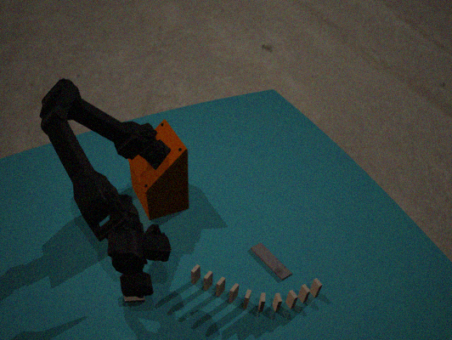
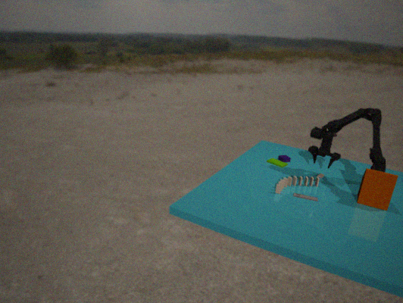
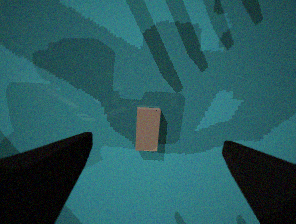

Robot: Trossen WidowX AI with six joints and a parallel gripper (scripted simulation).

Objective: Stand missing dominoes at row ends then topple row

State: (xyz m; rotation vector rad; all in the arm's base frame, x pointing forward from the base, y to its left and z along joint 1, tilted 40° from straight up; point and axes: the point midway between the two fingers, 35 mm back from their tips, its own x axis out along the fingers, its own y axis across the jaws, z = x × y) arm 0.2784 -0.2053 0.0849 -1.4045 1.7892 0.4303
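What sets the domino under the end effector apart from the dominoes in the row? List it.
Pose: the loose domino lies flat on the teal board; the row dominoes stand on edge.
Place: the loose domino lies alone, left of the row in the top view; the row dominoes form a gently curved, evenly spaced line.
Relation to the arm: the open end effector hovers over the loose domino; none over the row.
Shared: same tan colour.

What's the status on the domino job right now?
Gripper open, empty, above the flat loose domino. Standing row upright, ten up. Nothing between the fingers and the domino.
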